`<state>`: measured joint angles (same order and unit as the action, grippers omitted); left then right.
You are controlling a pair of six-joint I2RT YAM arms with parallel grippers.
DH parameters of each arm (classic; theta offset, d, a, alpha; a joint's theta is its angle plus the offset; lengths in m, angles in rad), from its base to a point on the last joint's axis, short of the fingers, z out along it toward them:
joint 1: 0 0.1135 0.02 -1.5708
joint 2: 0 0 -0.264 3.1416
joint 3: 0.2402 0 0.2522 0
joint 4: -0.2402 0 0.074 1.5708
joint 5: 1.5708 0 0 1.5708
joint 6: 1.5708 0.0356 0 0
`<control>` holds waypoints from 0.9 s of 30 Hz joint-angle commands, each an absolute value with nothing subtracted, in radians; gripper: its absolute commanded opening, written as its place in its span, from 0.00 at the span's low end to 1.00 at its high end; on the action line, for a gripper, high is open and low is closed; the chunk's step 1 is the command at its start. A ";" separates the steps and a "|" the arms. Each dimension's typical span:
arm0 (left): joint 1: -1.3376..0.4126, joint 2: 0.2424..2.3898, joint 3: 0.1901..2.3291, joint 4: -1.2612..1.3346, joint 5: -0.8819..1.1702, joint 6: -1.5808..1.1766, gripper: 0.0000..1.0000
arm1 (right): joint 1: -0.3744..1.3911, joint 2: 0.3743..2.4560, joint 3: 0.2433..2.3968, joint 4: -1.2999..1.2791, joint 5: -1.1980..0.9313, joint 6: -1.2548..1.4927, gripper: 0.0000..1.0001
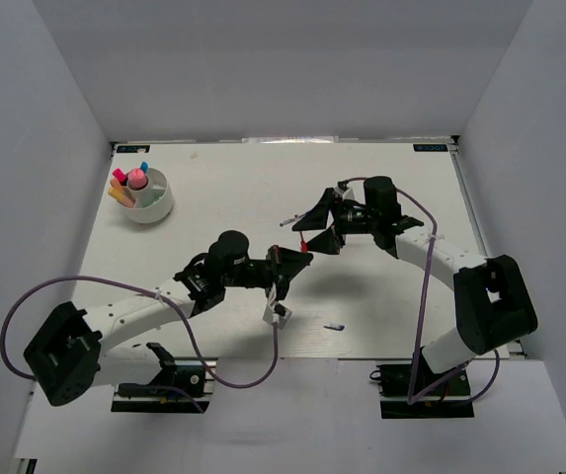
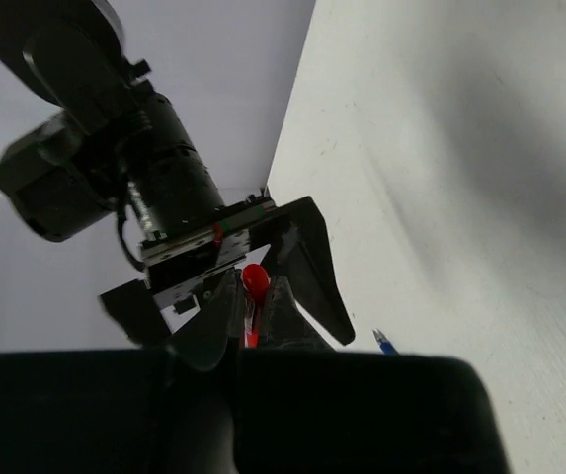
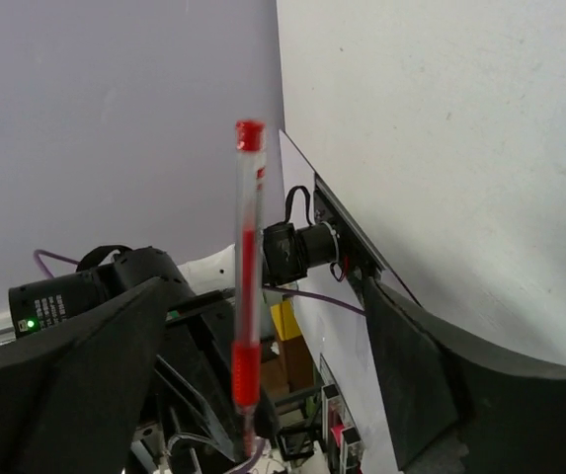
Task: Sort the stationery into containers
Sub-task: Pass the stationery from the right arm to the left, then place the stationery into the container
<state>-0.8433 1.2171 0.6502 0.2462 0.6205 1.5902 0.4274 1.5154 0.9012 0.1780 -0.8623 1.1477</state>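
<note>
**Red pen clamped in the left gripper, right gripper released around it**

The left gripper [image 1: 297, 259] is clenched on the red pen [image 1: 304, 244]. In the left wrist view its two fingers [image 2: 221, 314] press on the pen's shaft from both sides, and the red cap [image 2: 254, 279] pokes out just beyond their tips. The right gripper [image 1: 320, 222] faces it, tip to tip, with its jaws spread wide. In the right wrist view the pen [image 3: 246, 296] stands between those jaws, touching neither one. Its capped end points away from the left gripper, and its other end is tucked into the left gripper's fingers at the bottom of that view. Both grippers and the pen hang above the desk [image 1: 243, 188], around its middle.

Near the left gripper, on the side toward the arm bases, a small blue piece [image 1: 335, 326] lies alone on the desk. Whether it is a cap or a short pen is too small to tell.

Well apart from both grippers, out on the left arm's side toward the far corner, sits the white bowl [image 1: 167, 205]. A pink round-topped stick [image 1: 137, 179] stands in it beside a blue marker [image 1: 144, 167], a pink marker [image 1: 118, 177] and an orange marker [image 1: 120, 195].
</note>
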 commanded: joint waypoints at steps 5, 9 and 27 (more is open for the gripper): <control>-0.876 1.031 0.626 0.121 0.664 1.493 0.00 | 0.308 1.503 0.939 0.103 -0.861 0.996 0.88; -0.896 0.969 0.679 0.086 0.594 1.196 0.00 | 0.209 1.520 0.986 0.012 -0.848 0.839 0.89; -0.269 1.716 1.727 -0.397 0.127 -0.220 0.00 | 0.048 1.595 1.388 -0.319 -0.839 0.374 0.87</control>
